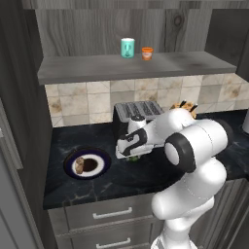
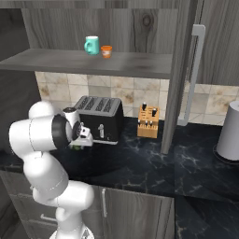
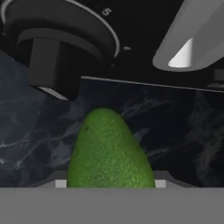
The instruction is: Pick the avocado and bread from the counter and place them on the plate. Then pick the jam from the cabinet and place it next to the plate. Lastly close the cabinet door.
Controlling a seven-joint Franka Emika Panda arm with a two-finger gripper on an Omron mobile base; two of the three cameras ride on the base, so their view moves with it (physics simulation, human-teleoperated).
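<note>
While the gripper clasped the avocado on the counter beside the toaster, a shallow hold risked dropping it before the plate, where bread lay.

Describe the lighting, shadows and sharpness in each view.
Left base view: flat, even light, soft overall, the plate sunk in the dim counter. Right base view: similar softness, the cabinet door darkening the worktop below it. Hand view: the avocado is bright with crisp texture; the toaster above it is nearly black.
</note>
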